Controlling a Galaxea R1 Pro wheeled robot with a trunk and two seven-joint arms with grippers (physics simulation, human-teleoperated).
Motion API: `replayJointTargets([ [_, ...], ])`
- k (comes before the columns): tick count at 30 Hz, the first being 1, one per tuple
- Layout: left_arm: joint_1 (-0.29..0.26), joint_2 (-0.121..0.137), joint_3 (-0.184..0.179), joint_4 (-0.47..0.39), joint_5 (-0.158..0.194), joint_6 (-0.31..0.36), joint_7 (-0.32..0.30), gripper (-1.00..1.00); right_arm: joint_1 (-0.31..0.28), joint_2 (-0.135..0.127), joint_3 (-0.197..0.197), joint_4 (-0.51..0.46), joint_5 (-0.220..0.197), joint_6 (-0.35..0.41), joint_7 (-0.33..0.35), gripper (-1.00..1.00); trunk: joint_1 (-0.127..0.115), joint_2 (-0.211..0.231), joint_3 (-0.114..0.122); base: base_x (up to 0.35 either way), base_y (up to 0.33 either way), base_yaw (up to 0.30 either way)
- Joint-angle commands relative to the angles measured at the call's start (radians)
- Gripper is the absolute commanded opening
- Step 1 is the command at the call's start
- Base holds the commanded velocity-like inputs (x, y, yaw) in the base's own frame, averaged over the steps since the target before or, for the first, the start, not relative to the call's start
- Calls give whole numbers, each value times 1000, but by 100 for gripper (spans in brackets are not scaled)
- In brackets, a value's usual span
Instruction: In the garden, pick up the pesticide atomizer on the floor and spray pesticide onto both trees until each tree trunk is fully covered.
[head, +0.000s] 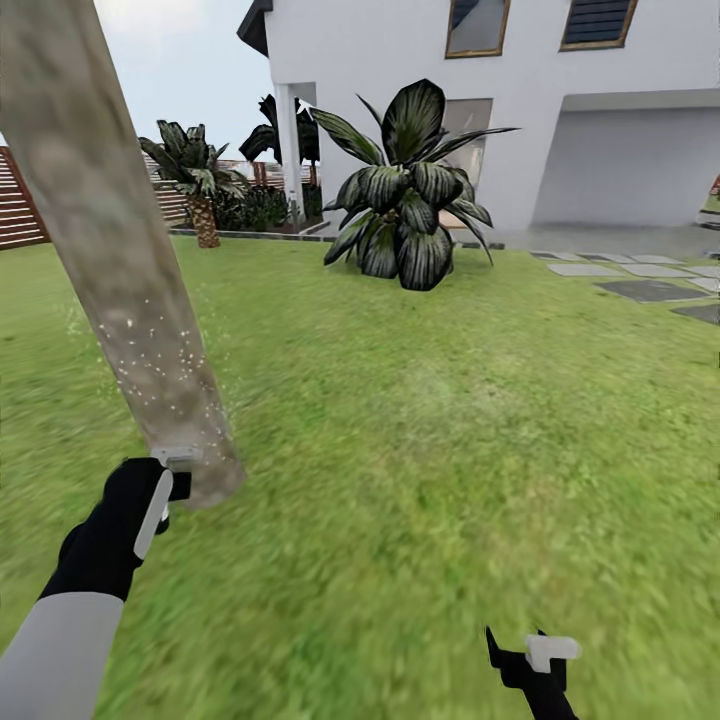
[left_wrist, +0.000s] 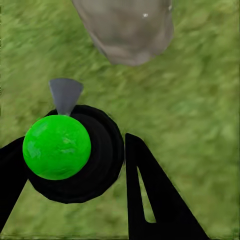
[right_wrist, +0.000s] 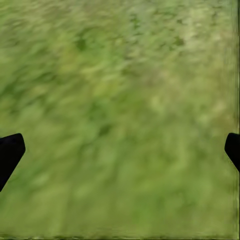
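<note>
The robot's left claw (head: 165, 490) is closed around the pesticide atomizer (left_wrist: 67, 152) at the foot of a thick, pale grey-beige tree trunk (head: 110, 250) in the garden. In the left wrist view the atomizer shows as a bright green ball seated in a black round body, gripped between two black fingers (left_wrist: 155, 200), with a grey cone-shaped nozzle (left_wrist: 65, 95) pointing toward the base of the trunk. From the head camera, the trunk leans across the upper left of the scene, and fine white specks dot its lower bark just above the claw. The atomizer is held off the grass, just beside the trunk's base where it meets the lawn (head: 430, 430).

The right claw (head: 530, 660) hangs low over the grass, well apart from the trunk on the robot's right side; in the right wrist view its two black fingertips (right_wrist: 10, 152) sit wide apart at opposite edges with nothing between them but blurred green lawn.

Beyond the trunk, a broad-leaved dark plant (head: 405, 190) stands on the lawn in front of a white house (head: 560, 110). A small palm (head: 195, 180) grows farther back, near a brown slatted fence (head: 20, 205) behind the trunk. Grey stepping stones (head: 640, 285) lie in the grass to the right of the dark plant, close to the house.
</note>
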Motion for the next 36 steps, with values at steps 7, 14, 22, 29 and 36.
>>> replayJointTargets([
  [7,25,3,31,2,0,-7,-6,-100,0,0,0,0,0,0,0,100,0,0,0,-270,68,0],
  [14,58,1,28,96,1,-164,-14,-100,0,0,-1,2,-1,0,-4,100,0,0,0,-133,271,0],
  [22,75,3,-5,270,-22,-381,-211,-100,0,-5,6,-26,7,4,5,100,0,0,0,-34,48,0],
  [29,107,0,-68,605,-281,-772,-554,-100,-1,-1,138,-123,204,53,78,100,0,0,0,0,0,0],
  [36,107,-1,-122,733,-528,-933,-810,-100,-10,0,160,-219,269,141,398,100,0,0,0,0,0,0],
])
